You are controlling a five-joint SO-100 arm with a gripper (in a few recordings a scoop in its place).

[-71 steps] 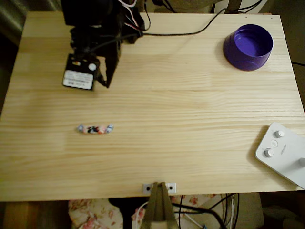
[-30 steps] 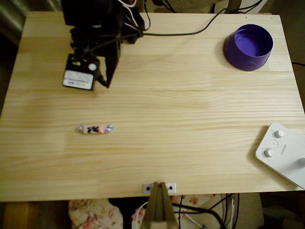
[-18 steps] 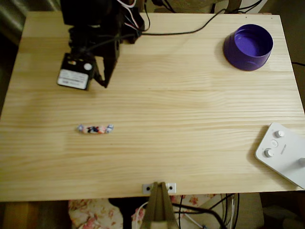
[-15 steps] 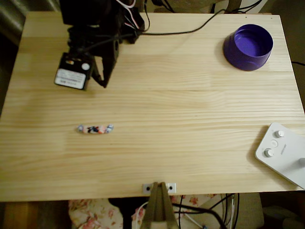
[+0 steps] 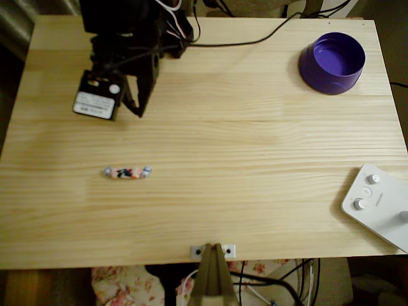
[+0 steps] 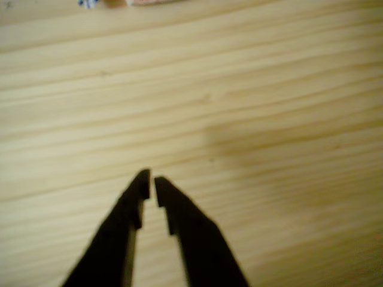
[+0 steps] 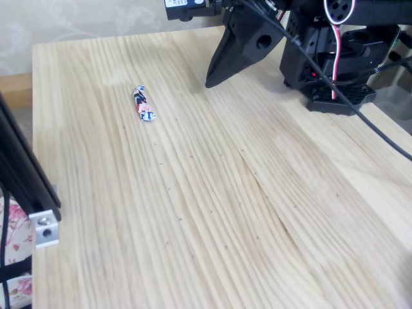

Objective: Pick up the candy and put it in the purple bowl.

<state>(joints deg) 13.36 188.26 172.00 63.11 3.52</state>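
Observation:
The candy, a small wrapped sweet with twisted ends, lies on the wooden table left of centre in the overhead view. It also lies on the far left in the fixed view, and its edge touches the top of the wrist view. My black gripper hovers behind the candy, well apart from it, its tip pointing down at bare wood. In the wrist view the gripper has its two fingers almost touching and holds nothing. The purple bowl stands at the far right corner, holding nothing.
A white device with round knobs lies at the front right edge. A metal clamp grips the front edge at the middle. The arm's black base and cables sit at the back of the table.
The gripper and its labelled motor turned slightly in the overhead view. The candy and bowl stayed put.

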